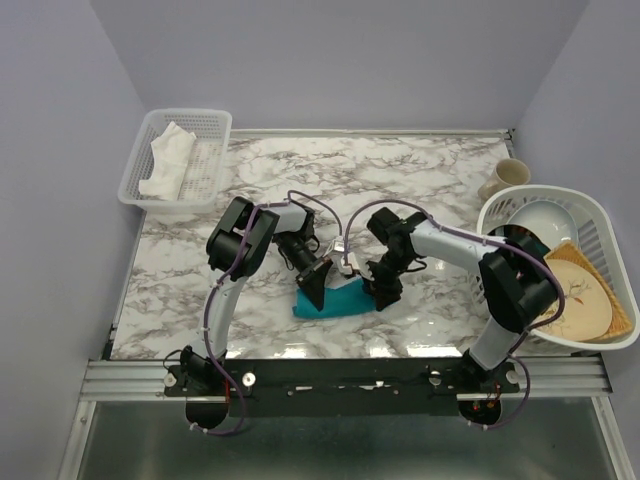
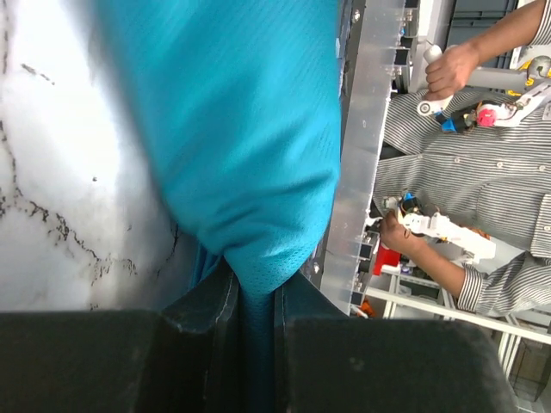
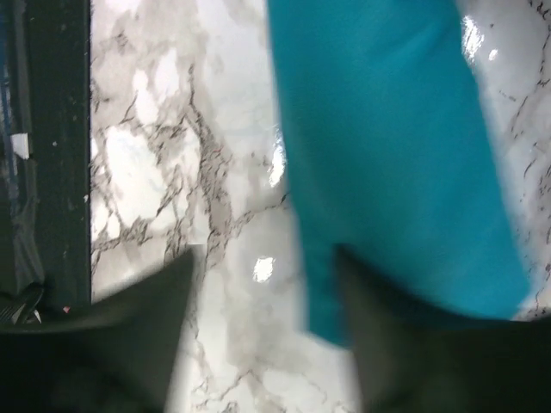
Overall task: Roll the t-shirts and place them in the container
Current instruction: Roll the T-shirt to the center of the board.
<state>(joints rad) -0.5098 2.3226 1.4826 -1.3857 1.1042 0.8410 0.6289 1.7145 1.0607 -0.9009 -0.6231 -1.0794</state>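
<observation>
A teal-blue t-shirt (image 1: 333, 300) lies bunched into a small bundle on the marble table near the front middle. My left gripper (image 1: 315, 287) is at its left end and is shut on a pinch of the fabric; in the left wrist view the cloth (image 2: 250, 155) runs down between the closed jaws (image 2: 256, 301). My right gripper (image 1: 384, 290) is at the bundle's right end, open. In the right wrist view the t-shirt (image 3: 387, 155) lies over the right finger's side, with bare table between the fingers (image 3: 267, 284). That view is blurred.
A white mesh basket (image 1: 212, 150) with a white cloth (image 1: 166, 160) stands at the back left. A white basket (image 1: 600, 225) with plates and bowls sits at the right, a beige mug (image 1: 505, 178) behind it. The table's front rail (image 1: 350, 375) is close to the bundle.
</observation>
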